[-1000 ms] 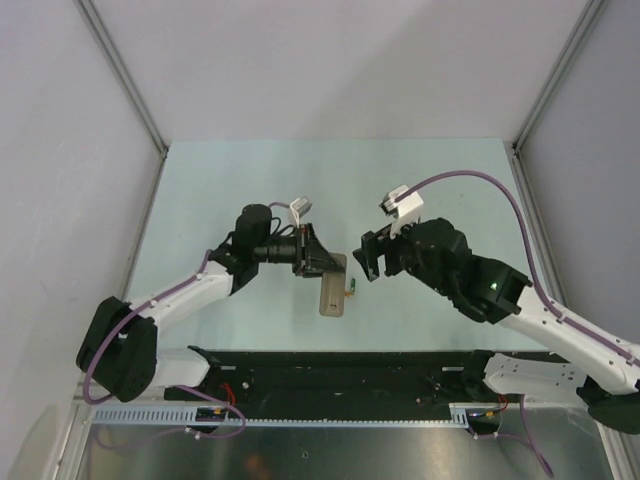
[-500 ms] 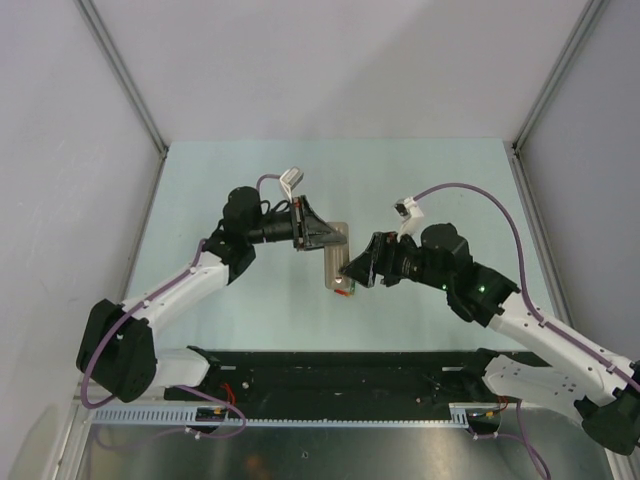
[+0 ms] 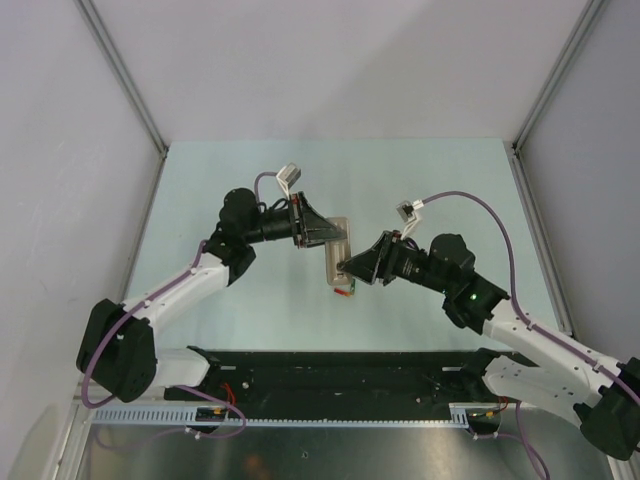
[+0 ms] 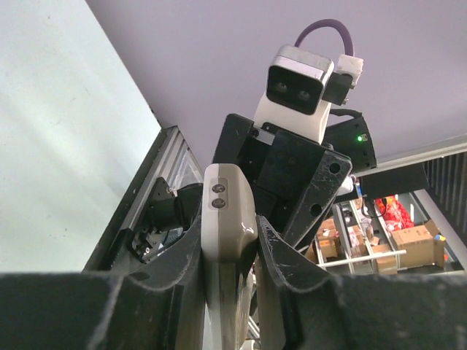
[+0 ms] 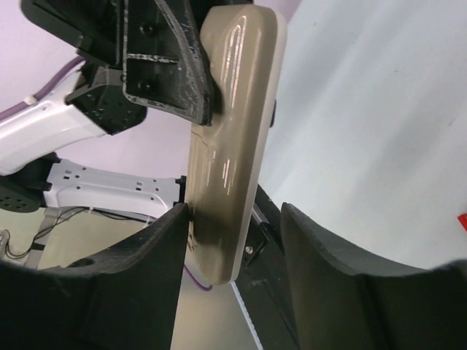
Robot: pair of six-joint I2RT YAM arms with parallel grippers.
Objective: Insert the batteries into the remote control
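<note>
My left gripper (image 3: 322, 236) is shut on the far end of the remote control (image 3: 338, 256) and holds it off the table, pale back showing. In the left wrist view the remote (image 4: 226, 211) stands edge-on between the fingers (image 4: 271, 244). My right gripper (image 3: 346, 268) is open, its jaws on either side of the remote's near end (image 5: 235, 138); one finger (image 5: 157, 248) touches it and the other stands apart. A red and a green battery (image 3: 343, 291) lie on the table below the remote. A red sliver (image 5: 462, 219) shows at the right wrist view's edge.
The pale green table (image 3: 440, 190) is walled by grey panels on three sides. A black rail (image 3: 340, 372) runs along the near edge by the arm bases. The right arm's wrist camera (image 4: 295, 91) faces the left wrist closely.
My left gripper has lifted the remote off the table and drawn it slightly back. My right gripper has swung in to the remote's near end, jaws around it.
</note>
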